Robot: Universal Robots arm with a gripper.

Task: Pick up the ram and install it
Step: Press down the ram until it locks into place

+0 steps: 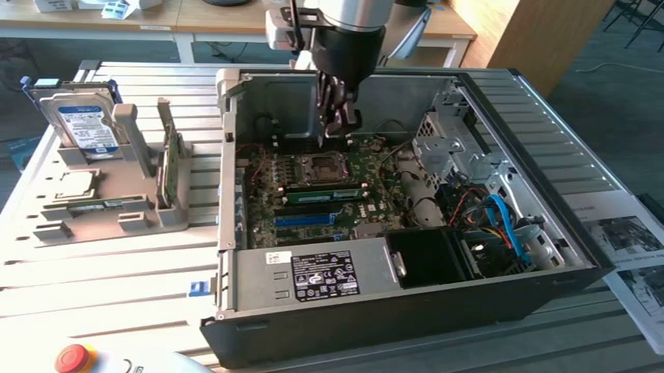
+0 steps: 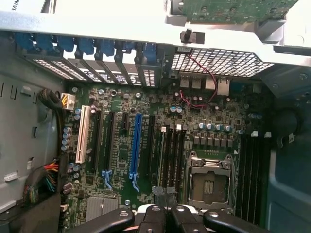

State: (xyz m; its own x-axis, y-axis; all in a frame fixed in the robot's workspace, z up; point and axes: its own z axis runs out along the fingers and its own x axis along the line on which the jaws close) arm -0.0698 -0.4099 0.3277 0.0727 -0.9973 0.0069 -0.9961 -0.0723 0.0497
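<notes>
My gripper (image 1: 340, 128) hangs inside the open computer case (image 1: 415, 303), just above the motherboard (image 1: 311, 210) near its CPU socket (image 1: 316, 166). Its fingers are shut together and I see nothing green between them. In the wrist view the gripper (image 2: 164, 204) is closed over the black memory slots (image 2: 171, 155) beside the CPU socket (image 2: 209, 182). A green ram stick (image 1: 325, 193) stands seated on the board between the socket and the long blue slot (image 1: 307, 221). Another green stick (image 1: 102, 207) lies flat in the grey holder (image 1: 114, 221) at the exterior view's left.
A blue-labelled hard drive (image 1: 85, 124) stands upright in the holder. The case walls, drive cage (image 1: 456, 155), power supply (image 1: 311, 272) and blue cables (image 1: 508, 229) crowd the board. A red stop button (image 1: 73, 357) sits at the front edge. Papers (image 1: 633, 249) lie at the right.
</notes>
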